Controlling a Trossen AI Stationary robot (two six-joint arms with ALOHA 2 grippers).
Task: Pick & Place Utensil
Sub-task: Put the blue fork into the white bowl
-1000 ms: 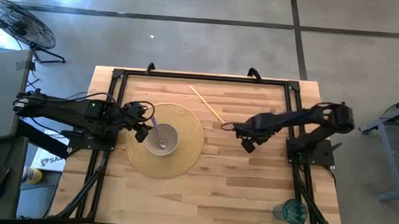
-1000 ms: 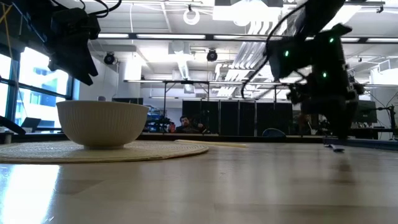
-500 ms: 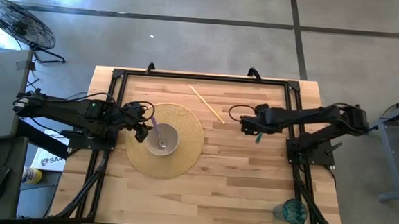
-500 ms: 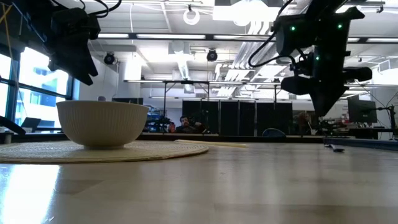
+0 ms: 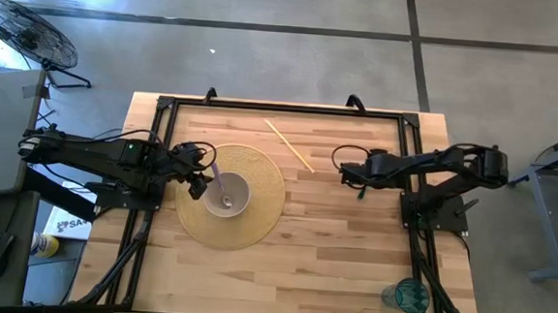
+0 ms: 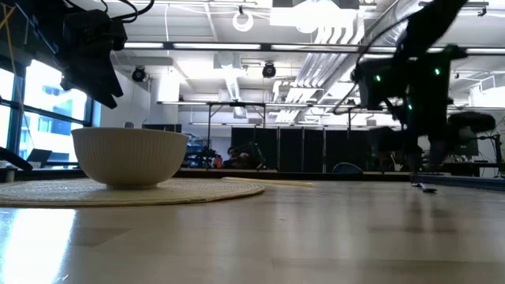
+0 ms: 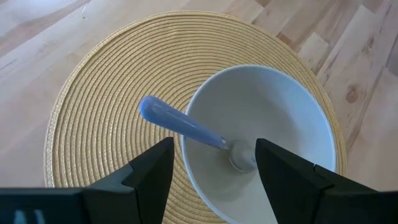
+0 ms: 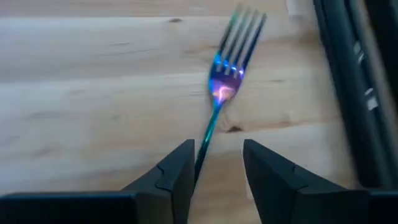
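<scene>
A white bowl (image 5: 228, 194) (image 6: 130, 156) stands on a round woven placemat (image 5: 262, 189). A blue-handled spoon (image 7: 180, 121) lies in it, its head on the bowl's bottom and its handle leaning on the rim. My left gripper (image 7: 214, 177) hangs open above the bowl's left side. An iridescent fork (image 8: 224, 81) (image 5: 360, 190) lies flat on the wood, right of the mat. My right gripper (image 8: 217, 168) (image 5: 349, 173) is open over the fork's handle end, one finger on either side of the handle; I cannot tell whether they touch it.
A pale chopstick (image 5: 289, 145) lies slanted on the far half of the table, just off the mat. A teal glass (image 5: 408, 295) stands at the near right corner. A black frame rail (image 8: 348, 74) runs close beside the fork's tines. Bare wood stretches across the near half.
My right gripper rose from the table and shifted toward the far edge, then came down again over the fork's handle. The fork stayed where it lay.
</scene>
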